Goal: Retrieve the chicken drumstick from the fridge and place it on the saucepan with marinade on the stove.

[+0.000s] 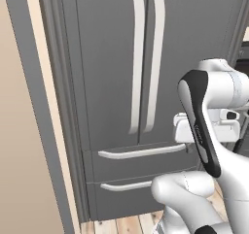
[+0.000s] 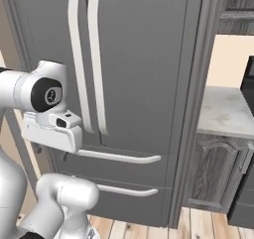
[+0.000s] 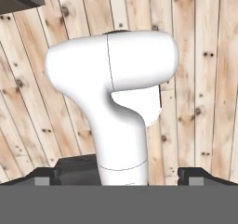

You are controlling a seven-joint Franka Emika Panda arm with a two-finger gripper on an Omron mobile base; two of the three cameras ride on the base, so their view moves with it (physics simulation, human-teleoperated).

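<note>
The tall grey fridge (image 1: 107, 73) (image 2: 144, 69) stands in front of me with both doors shut, so the chicken drumstick is hidden. Its two long pale handles (image 1: 146, 58) (image 2: 84, 59) run down the middle, and two drawers (image 1: 141, 153) sit below. My white hand (image 1: 209, 128) (image 2: 52, 131) hangs in front of the lower part of the doors and points down at the floor, touching nothing. In the hand view my gripper (image 3: 118, 173) is open, with its dark fingertips (image 3: 46, 174) far apart and nothing between them. The saucepan and marinade are out of view, and only an edge of the stove shows.
A beige wall and grey trim (image 1: 29, 107) border the fridge on the left. To its right are a pale counter (image 2: 223, 111) over a dark wood cabinet (image 2: 216, 173) and the edge of a dark appliance (image 2: 248, 82). The floor is pale wood planks (image 3: 204, 79).
</note>
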